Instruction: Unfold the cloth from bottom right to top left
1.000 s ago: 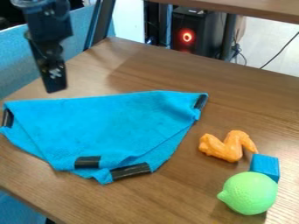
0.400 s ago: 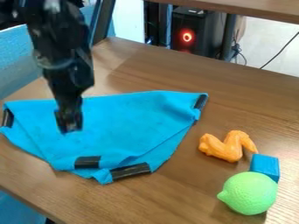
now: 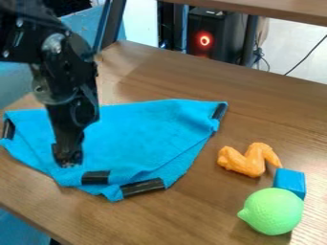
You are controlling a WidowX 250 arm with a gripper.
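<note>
The black end effector (image 3: 68, 158) has come nearer the front of the folded blue fabric cloth (image 3: 144, 131); a grasp probably follows; its opening I cannot tell.

no readable text, perhaps a marking on the black case (image 3: 222, 38), too small

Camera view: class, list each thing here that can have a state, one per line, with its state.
Cloth, folded, not yet opened out
Gripper, pointing down over the cloth
Computer, lit, red ring glowing
Green lemon, on its side, tip leftward
Orange toy wing, lying on the table
Blue block, partly behind the lemon
</note>
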